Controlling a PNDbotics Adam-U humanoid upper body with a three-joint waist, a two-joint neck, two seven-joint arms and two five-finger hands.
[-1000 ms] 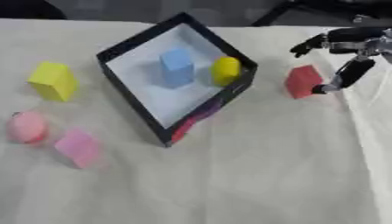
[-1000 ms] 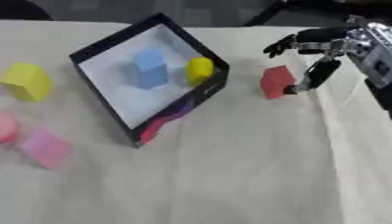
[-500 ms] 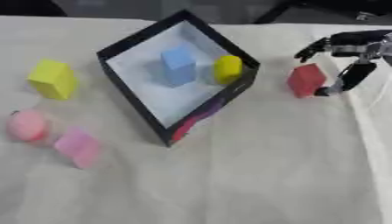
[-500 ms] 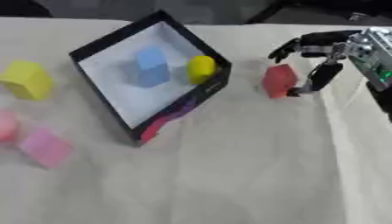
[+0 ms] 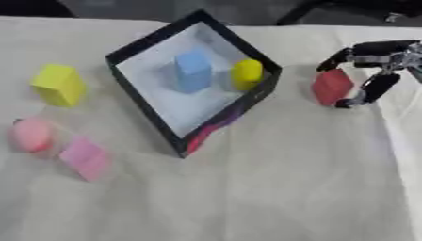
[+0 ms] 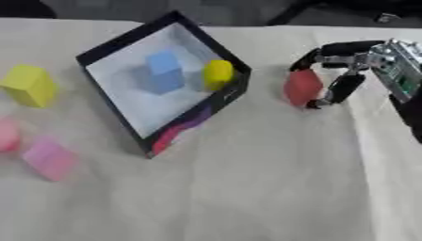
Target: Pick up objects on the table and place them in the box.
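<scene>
Two pieces already in the black box [image 5: 138,88]: blue block [image 5: 193,70] and yellow oval [image 5: 247,74]. Right hand [image 6: 342,70] curled around red block [image 6: 303,88] just right of box. Still on tabletop [image 5: 272,183]: yellow block [image 5: 59,84], pink ball [image 5: 32,134], pink block [image 5: 85,157].

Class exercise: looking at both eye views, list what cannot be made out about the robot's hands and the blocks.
- Left hand: in neither view.
- Right hand: whether its fingers touch the red block; blur hides the contact.
- Pink ball: right eye view, cut off by the left edge.
</scene>
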